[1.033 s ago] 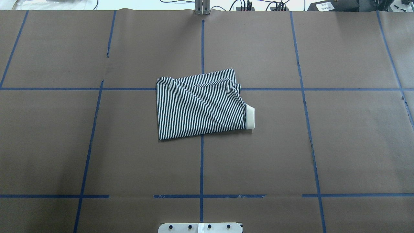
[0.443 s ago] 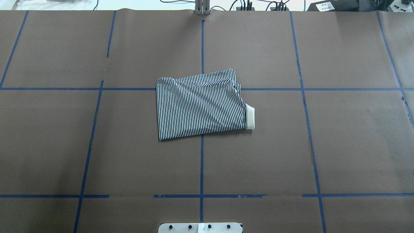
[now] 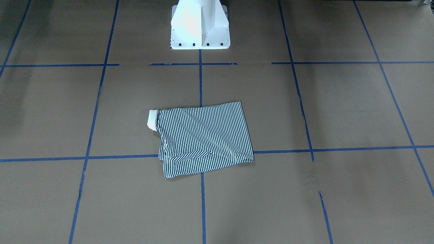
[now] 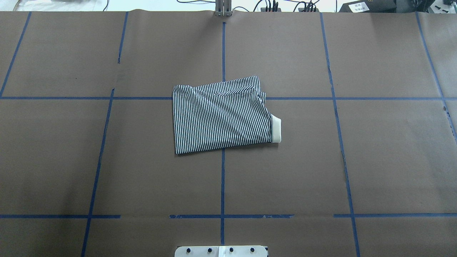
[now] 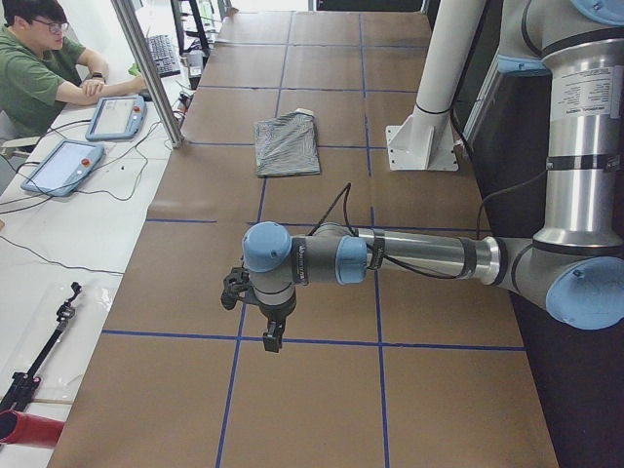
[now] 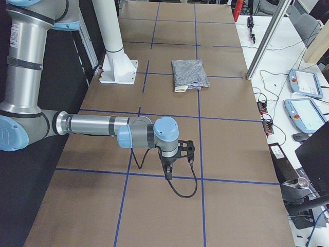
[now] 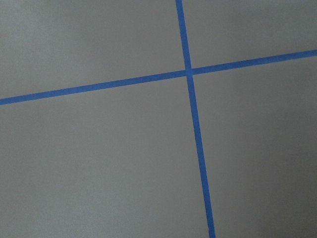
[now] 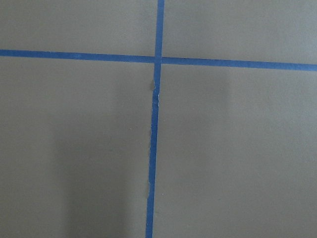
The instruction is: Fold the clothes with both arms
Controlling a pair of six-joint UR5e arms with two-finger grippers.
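Observation:
The striped navy-and-white shirt (image 4: 221,117) lies folded into a rough rectangle at the middle of the brown table, a cream band (image 4: 276,128) sticking out of its right side. It also shows in the front view (image 3: 203,139) and both side views (image 5: 288,144) (image 6: 189,73). Both arms are stretched out well above the table ends, far from the shirt. The left gripper (image 5: 273,336) points down near a tape crossing; I cannot tell whether it is open or shut. The same holds for the right gripper (image 6: 169,172). Neither holds anything that I can see.
Blue tape lines (image 4: 222,185) divide the brown table cover. The white pedestal base (image 3: 200,25) stands at the robot side. A seated person (image 5: 39,68) and tablets (image 5: 63,166) are beyond the far edge, with cables and pendants (image 6: 303,110) alongside.

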